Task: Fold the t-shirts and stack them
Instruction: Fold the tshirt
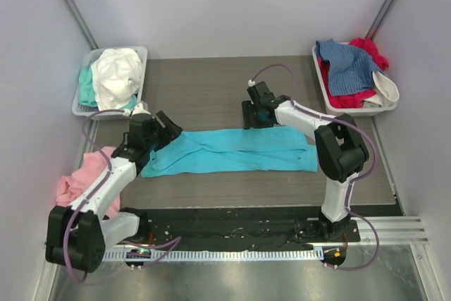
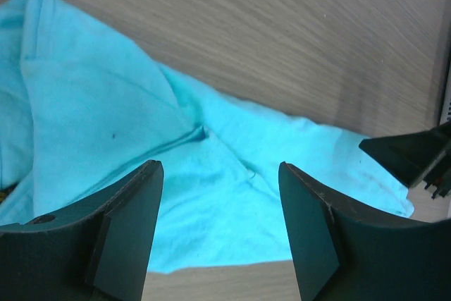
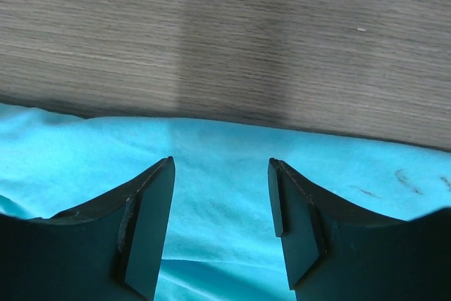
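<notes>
Bright, even overhead light, soft shadows, wrist views slightly blurred.

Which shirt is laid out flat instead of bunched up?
The turquoise t-shirt, stretched long across the table; all the others lie crumpled in heaps.

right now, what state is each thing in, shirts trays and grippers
turquoise t-shirt, folded into a long strip, lying flat
pink t-shirt, crumpled, unfolded
left tray, holds crumpled white tee and mint tee
right tray, holds crumpled blue tee and red tee
left gripper, open above turquoise t-shirt
right gripper, open above its far edge
</notes>
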Controlling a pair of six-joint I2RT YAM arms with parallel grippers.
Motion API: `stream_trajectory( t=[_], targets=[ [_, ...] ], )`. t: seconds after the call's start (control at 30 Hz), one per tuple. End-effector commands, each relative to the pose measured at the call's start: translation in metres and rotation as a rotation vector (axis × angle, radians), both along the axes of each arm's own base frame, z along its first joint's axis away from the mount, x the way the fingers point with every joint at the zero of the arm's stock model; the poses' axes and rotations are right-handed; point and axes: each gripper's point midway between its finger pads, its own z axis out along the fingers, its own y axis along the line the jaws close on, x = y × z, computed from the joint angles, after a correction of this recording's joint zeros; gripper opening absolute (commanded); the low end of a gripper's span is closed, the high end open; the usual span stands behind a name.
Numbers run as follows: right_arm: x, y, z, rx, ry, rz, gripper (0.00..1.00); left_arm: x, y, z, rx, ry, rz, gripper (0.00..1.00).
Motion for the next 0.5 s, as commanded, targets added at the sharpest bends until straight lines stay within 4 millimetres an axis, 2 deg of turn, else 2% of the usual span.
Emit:
stream_trajectory(
  t=[0.0,0.03,0.07,0.1,0.17,0.2,0.23,0.27,0.3,0.33,0.37,0.4,0.43,0.47],
  targets=[
    [0.015,0.015,0.029,0.043,-0.076,0.088,0.63,-0.025,0.004,-0.005,-0.02,0.017,0.037,0.7],
    [0.02,0.021,0.032,0.058,-0.088,0.115,0.64,-0.031,0.005,-0.008,-0.023,0.021,0.042,0.7],
    [0.025,0.033,0.037,0.094,-0.108,0.163,0.64,-0.033,0.007,0.001,-0.032,-0.01,0.053,0.69],
    [0.033,0.049,0.038,0.125,-0.114,0.248,0.64,-0.037,0.008,0.0,-0.029,-0.004,0.055,0.68],
    [0.042,0.066,0.041,0.153,-0.115,0.328,0.66,-0.042,0.01,0.006,-0.024,-0.017,0.057,0.68],
    [0.054,0.085,0.06,0.198,-0.155,0.401,0.66,-0.046,0.01,0.005,-0.019,0.0,0.055,0.68],
    [0.055,0.091,0.038,0.202,-0.094,0.429,0.67,-0.048,0.011,0.006,-0.02,0.002,0.056,0.68],
    [0.058,0.099,0.034,0.224,-0.076,0.465,0.67,-0.049,0.011,0.009,-0.023,-0.005,0.055,0.68],
    [0.065,0.119,0.056,0.304,-0.099,0.539,0.67,-0.052,0.011,0.008,-0.022,-0.001,0.057,0.68],
    [0.063,0.125,0.029,0.312,-0.034,0.566,0.67,-0.053,0.012,0.009,-0.025,-0.002,0.062,0.68],
    [0.065,0.131,0.026,0.334,-0.02,0.589,0.67,-0.054,0.013,0.009,-0.024,-0.002,0.066,0.68],
    [0.074,0.142,0.042,0.371,-0.051,0.623,0.67,-0.056,0.014,0.01,-0.024,-0.007,0.072,0.68],
    [0.066,0.15,0.036,0.416,-0.008,0.665,0.67,-0.058,0.015,0.011,-0.024,-0.007,0.074,0.68],
    [0.064,0.154,0.019,0.437,0.033,0.68,0.67,-0.058,0.015,0.012,-0.024,-0.01,0.078,0.68]
  ],
)
